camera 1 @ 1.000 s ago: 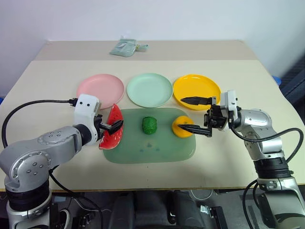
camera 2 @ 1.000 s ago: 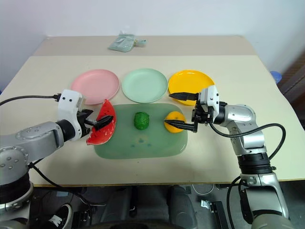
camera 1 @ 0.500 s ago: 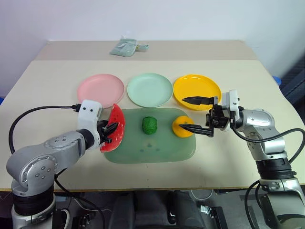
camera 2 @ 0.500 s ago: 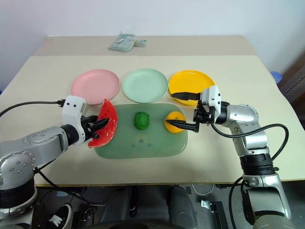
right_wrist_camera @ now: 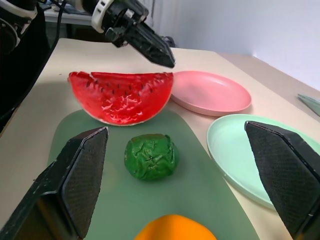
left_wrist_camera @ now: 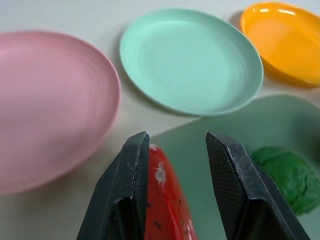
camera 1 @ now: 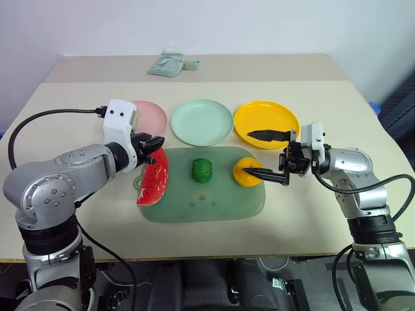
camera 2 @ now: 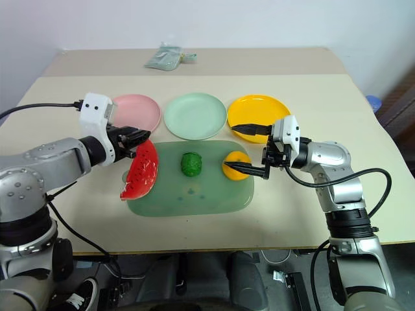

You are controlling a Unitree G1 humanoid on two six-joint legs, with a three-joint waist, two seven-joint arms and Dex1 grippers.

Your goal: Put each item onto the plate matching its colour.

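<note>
A beige tabletop (camera 1: 324,214) stands against a pale wall. The left pincer (camera 1: 150,144) is part open above the upper tip of the watermelon (camera 1: 154,184), which rests on the board's (camera 1: 214,201) left edge beside the pink plate (camera 1: 150,113). The right pincer (camera 1: 272,155) is wide, its lower finger in the air above the orange (camera 1: 245,172).

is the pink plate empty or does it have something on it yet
Empty. The pink plate has nothing on it; the watermelon wedge is still off it, at the green cutting board's edge.
</note>
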